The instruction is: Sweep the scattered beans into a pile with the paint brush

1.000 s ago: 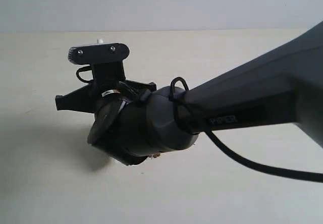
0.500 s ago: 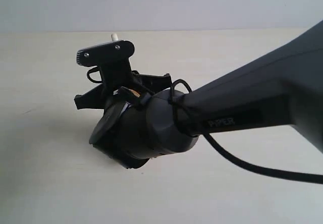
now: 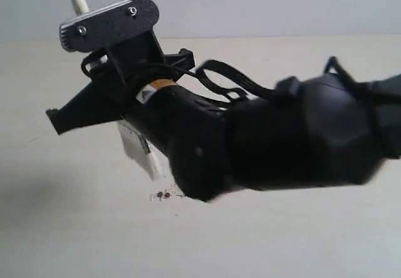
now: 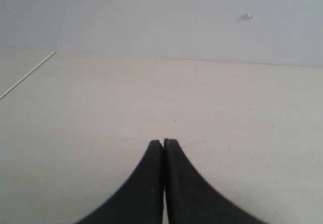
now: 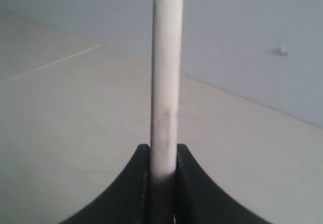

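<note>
Between the fingers of the right hand (image 5: 163, 156) sits the brush (image 5: 167, 72), its pale handle pinched tight and running out past the fingertips. On that arm's wrist a small orange-and-white label (image 3: 153, 89) is too blurred to read. From the exterior view, the bristle end hangs tilted below the arm, near a few beans (image 3: 163, 195) lying on the bench (image 3: 62, 228); whether it touches the bench I cannot tell. The left hand (image 4: 163, 144) is pressed together, gripping nothing, above the pale bench. A grey wall (image 3: 263, 5) rises behind.
</note>
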### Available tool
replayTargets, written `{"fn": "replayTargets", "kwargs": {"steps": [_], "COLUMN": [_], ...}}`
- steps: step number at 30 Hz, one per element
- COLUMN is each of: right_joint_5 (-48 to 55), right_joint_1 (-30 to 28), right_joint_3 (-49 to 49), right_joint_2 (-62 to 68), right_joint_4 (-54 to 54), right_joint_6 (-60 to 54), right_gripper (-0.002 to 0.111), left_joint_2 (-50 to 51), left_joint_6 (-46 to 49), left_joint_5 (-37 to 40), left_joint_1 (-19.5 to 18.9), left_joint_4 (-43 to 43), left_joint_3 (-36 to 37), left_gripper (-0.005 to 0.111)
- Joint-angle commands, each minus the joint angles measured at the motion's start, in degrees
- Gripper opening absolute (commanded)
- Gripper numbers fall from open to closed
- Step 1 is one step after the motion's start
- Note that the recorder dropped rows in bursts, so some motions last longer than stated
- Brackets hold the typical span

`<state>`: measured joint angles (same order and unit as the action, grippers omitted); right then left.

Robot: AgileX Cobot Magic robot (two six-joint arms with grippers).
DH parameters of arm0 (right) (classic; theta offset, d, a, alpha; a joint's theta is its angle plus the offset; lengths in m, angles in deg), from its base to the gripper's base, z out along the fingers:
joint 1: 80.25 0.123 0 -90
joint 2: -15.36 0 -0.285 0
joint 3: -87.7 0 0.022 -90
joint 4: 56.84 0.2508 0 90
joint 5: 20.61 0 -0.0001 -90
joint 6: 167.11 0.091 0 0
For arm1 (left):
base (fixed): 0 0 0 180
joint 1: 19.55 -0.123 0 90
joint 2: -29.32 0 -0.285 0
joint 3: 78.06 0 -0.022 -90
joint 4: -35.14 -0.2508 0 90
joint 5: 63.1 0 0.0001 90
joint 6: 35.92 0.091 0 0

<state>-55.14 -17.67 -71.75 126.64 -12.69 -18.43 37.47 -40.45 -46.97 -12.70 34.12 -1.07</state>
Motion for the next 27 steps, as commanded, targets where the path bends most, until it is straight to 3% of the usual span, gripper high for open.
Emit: {"fn": "replayTargets", "kwargs": {"steps": [1, 4, 8, 14, 21, 27], "right_joint_5": [-6.42, -18.36, -27.92, -35.44, -35.44, -35.44], "right_joint_1": [-1.79, -4.51, -9.03, -14.30, -14.38, -14.38], "right_joint_3": [12.00, 20.00, 26.06, 27.01, 24.71, 24.27], "right_joint_2": [-6.29, -7.29, -6.15, -1.11, 6.40, 8.84], "right_joint_4": [-38.95, -50.67, -52.18, -57.60, -57.46, -55.15], "right_joint_6": [26.92, 38.99, 42.05, 50.26, 55.46, 53.44], "right_gripper": [0.000, 0.000, 0.000, 0.000, 0.000, 0.000], "left_joint_2": [-0.37, -0.37, -0.37, -0.37, -0.37, -0.37], "left_joint_6": [0.21, 0.21, 0.21, 0.21, 0.21, 0.21], "left_joint_5": [-0.34, -0.34, -0.34, -0.34, -0.34, -0.34], "left_joint_1": [0.13, 0.13, 0.13, 0.13, 0.13, 0.13], "left_joint_4": [-0.23, -0.23, -0.23, -0.23, -0.23, -0.23], "left_joint_3": [0.22, 0.22, 0.22, 0.22, 0.22, 0.22], "left_gripper": [0.000, 0.000, 0.000, 0.000, 0.000, 0.000]}}
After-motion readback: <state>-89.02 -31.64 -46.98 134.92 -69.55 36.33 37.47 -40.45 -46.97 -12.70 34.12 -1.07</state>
